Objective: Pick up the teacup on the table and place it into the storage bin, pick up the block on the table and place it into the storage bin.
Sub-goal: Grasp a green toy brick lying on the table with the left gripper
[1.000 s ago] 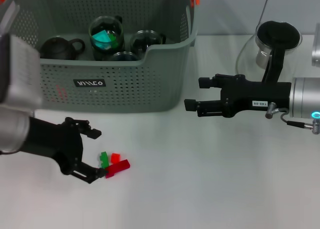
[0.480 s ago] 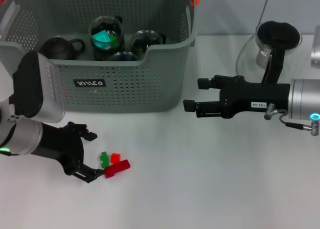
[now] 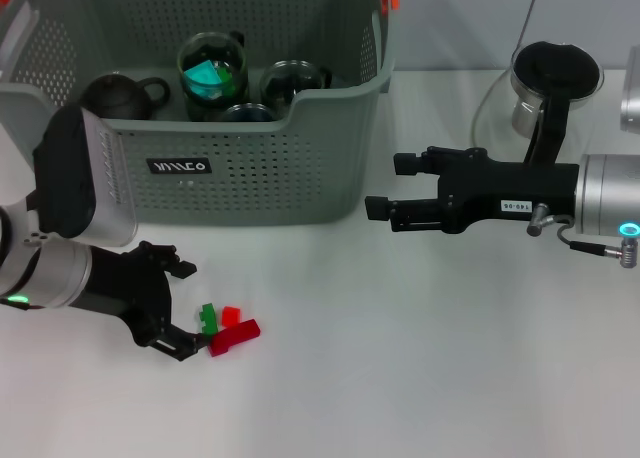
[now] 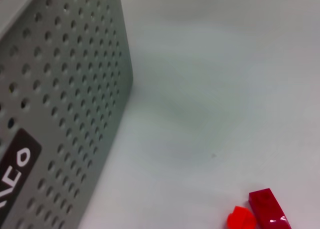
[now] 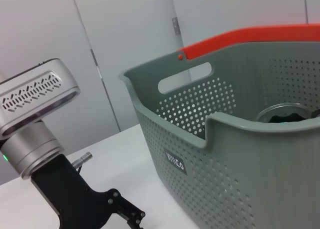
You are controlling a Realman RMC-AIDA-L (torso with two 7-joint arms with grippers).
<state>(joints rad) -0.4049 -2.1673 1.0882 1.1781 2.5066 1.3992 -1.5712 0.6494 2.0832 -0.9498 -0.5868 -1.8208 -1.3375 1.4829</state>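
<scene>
- Three small blocks lie together on the white table (image 3: 420,378) in front of the storage bin (image 3: 250,168): a green block (image 3: 208,317), a small red block (image 3: 231,316) and a longer dark red block (image 3: 235,337), the last touching or nearly touching the other two.
- The left gripper (image 3: 182,311) sits low over the table just beside the blocks, on their left. Its jaws are spread, one fingertip (image 3: 183,271) up near the bin's front wall, the other down at the end of the dark red block.
- In the left wrist view the dark red block (image 4: 270,209) and the small red block (image 4: 241,220) lie at the bottom right, well away from the bin's perforated wall (image 4: 65,114).
- Inside the bin stand a dark teapot (image 3: 122,95), a glass teacup (image 3: 212,70) holding something teal, and two more glass cups (image 3: 290,81) beside it.
- The right gripper (image 3: 384,195) hangs in the air to the right of the bin, pointing at it, its jaws apart with nothing between them.
- A glass pot with a black lid (image 3: 553,83) stands at the far right of the table.
</scene>
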